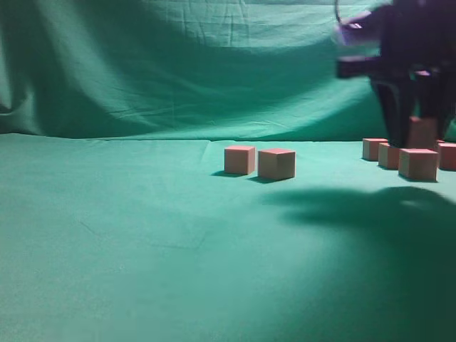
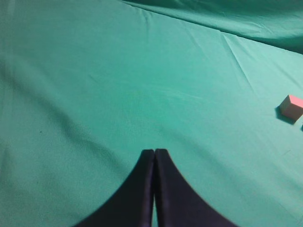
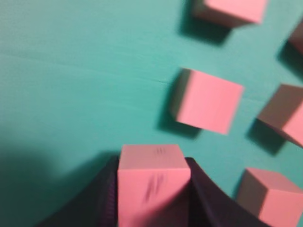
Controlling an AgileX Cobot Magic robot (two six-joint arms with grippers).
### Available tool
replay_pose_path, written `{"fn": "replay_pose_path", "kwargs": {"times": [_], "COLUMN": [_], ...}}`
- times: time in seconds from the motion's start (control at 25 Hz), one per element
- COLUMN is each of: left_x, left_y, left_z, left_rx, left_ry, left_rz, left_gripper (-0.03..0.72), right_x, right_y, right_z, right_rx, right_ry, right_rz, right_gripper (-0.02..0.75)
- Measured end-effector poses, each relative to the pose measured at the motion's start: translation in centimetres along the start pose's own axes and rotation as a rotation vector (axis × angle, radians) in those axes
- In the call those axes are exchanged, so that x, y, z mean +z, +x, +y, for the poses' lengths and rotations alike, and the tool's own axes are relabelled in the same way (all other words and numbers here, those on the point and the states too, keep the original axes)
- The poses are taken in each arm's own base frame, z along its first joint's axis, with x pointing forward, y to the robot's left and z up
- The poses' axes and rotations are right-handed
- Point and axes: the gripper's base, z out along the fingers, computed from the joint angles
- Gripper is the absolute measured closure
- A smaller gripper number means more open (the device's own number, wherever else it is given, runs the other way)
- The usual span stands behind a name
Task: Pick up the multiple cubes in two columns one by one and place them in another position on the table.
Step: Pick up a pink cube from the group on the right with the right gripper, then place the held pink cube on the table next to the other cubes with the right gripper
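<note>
My right gripper [image 3: 151, 163] is shut on one pinkish-red cube [image 3: 151, 182], which fills the gap between the two dark fingers. In the exterior view this cube [image 1: 422, 132] sits between the fingers of the right gripper [image 1: 422, 141] at the far right, over a cluster of several cubes [image 1: 418, 164]. Two more cubes [image 1: 239, 159] [image 1: 276, 163] stand side by side near the middle of the green table [image 1: 142, 235]. My left gripper [image 2: 155, 151] is shut and empty above bare cloth, with one cube [image 2: 290, 107] far off to its right.
Around the held cube, other cubes [image 3: 207, 105] [image 3: 267, 196] [image 3: 284, 113] lie close on the cloth. A draped green backdrop [image 1: 178, 64] rises behind the table. The right arm's shadow [image 1: 370, 206] falls over the right front of the table.
</note>
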Motion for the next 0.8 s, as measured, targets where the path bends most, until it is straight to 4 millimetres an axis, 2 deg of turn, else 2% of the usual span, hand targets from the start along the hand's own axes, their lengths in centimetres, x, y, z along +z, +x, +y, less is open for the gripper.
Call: {"fn": "replay_pose_path", "kwargs": {"times": [0.16, 0.28, 0.36, 0.44, 0.6, 0.8], "left_x": [0.0, 0.0, 0.0, 0.0, 0.0, 0.0], "left_y": [0.0, 0.0, 0.0, 0.0, 0.0, 0.0], "left_z": [0.0, 0.0, 0.0, 0.0, 0.0, 0.0], "left_rx": [0.0, 0.0, 0.0, 0.0, 0.0, 0.0], "left_ry": [0.0, 0.0, 0.0, 0.0, 0.0, 0.0], "left_rz": [0.0, 0.0, 0.0, 0.0, 0.0, 0.0], "left_gripper": [0.688, 0.688, 0.688, 0.688, 0.688, 0.688], "right_x": [-4.3, -8.1, -9.9, -10.9, -10.1, -6.7], "right_y": [-1.3, -2.1, -2.4, -2.7, -4.2, -5.8], "right_z": [4.3, 7.9, 10.1, 12.1, 15.6, 18.5], "right_rx": [-0.107, -0.165, -0.183, -0.199, -0.234, -0.257], "right_ry": [-0.029, -0.066, -0.093, -0.115, -0.131, -0.13], "right_rz": [-0.047, -0.15, -0.198, -0.22, -0.231, -0.205], "right_gripper": [0.463, 0.463, 0.463, 0.463, 0.463, 0.463]}}
